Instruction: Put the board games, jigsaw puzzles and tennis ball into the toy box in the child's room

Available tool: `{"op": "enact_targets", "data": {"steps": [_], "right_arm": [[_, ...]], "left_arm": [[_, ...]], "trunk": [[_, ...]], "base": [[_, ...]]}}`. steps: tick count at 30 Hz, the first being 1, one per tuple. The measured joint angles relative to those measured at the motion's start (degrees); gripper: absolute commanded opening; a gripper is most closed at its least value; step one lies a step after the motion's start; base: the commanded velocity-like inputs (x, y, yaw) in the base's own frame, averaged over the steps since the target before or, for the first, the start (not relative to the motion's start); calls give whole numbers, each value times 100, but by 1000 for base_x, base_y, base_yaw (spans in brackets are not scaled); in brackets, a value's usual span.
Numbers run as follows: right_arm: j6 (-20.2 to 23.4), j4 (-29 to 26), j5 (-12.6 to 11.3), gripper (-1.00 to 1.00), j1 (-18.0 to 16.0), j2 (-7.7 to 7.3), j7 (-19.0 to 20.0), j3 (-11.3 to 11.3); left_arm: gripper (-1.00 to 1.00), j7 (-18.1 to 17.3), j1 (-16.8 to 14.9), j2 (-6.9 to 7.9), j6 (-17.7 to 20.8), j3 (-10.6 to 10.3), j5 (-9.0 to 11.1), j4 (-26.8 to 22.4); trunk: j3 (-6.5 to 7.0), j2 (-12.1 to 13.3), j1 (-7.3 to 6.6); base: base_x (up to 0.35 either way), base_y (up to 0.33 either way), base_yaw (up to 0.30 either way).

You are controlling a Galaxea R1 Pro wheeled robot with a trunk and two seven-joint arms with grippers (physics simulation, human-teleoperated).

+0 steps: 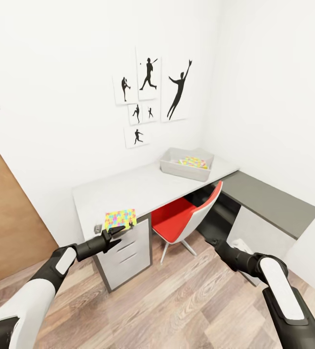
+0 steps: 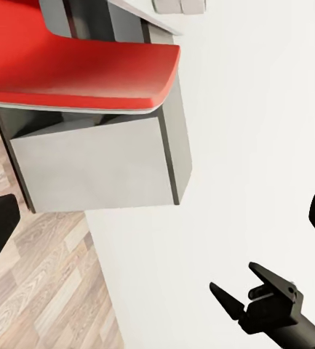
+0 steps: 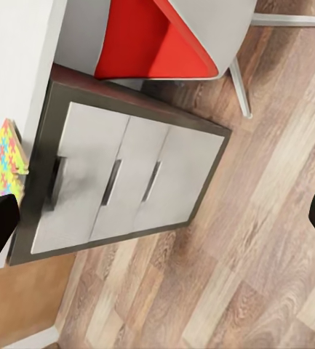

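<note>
Both arms reach out low over the wood floor [image 1: 176, 300]. Left pincer [image 1: 119, 231] has its fingers spread in the air in front of a jigsaw puzzle [image 1: 120, 218] lying on the near corner of the pale worktop [image 1: 142, 186]. Right pincer [image 1: 214, 241] hangs by the red chair [image 1: 184, 218], can't tell if it's open or closed. Toy box [image 1: 186, 165] sits at the far end of the worktop with another puzzle [image 1: 194, 162] inside.
</note>
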Motion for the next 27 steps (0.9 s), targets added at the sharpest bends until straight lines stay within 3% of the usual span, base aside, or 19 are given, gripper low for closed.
{"op": "enact_targets", "data": {"steps": [9,16,27], "right_arm": [[0,-1,0,100,0,0,0,10],[-1,2,7,100,0,0,1,29],[-9,-1,7,100,0,0,0,23]], "left_arm": [[100,-54,0,13,-2,-1,-4,0],[100,-55,0,14,-7,5,-13,-1],[100,-64,0,14,-225,1,2,0]], "trunk": [[-85,0,0],[-151,-1,-2],[-191,-1,0]], "base": [[8,2,0],[176,116,0],[41,23,0]]}}
